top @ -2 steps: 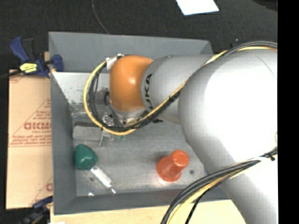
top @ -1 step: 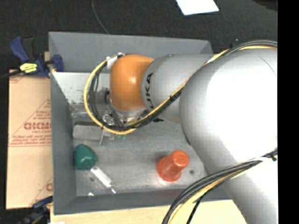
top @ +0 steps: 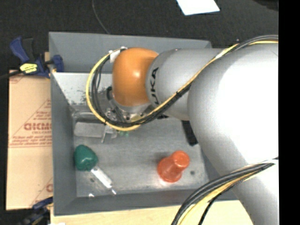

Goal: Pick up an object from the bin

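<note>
My gripper hangs under the orange wrist cover over the back left part of the bin floor. A flat grey piece lies right beside it on its left. A small bit of green shows just below the gripper; whether it is held I cannot tell. A dark green rounded lump sits lower left of the gripper, well apart from it. A small white stick-shaped thing lies just below the green lump.
An orange cup-shaped thing lies on its side in the front right of the bin. A black strip-like thing pokes out from under the arm at the right. The arm covers the back right of the bin.
</note>
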Robot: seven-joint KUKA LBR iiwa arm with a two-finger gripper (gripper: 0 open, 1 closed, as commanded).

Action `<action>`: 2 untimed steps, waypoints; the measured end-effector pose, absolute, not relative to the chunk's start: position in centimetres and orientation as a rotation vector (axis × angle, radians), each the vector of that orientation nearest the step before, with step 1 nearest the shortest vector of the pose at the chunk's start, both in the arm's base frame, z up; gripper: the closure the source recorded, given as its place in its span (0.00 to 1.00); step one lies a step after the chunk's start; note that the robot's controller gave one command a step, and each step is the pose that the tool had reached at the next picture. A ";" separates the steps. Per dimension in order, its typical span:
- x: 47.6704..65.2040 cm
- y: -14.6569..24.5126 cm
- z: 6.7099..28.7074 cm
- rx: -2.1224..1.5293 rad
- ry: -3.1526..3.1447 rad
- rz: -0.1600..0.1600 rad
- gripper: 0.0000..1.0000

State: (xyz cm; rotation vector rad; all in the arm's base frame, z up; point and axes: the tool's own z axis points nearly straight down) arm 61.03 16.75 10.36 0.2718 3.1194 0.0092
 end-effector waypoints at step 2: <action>61.2 16.7 18.8 0.270 3.116 0.011 1.00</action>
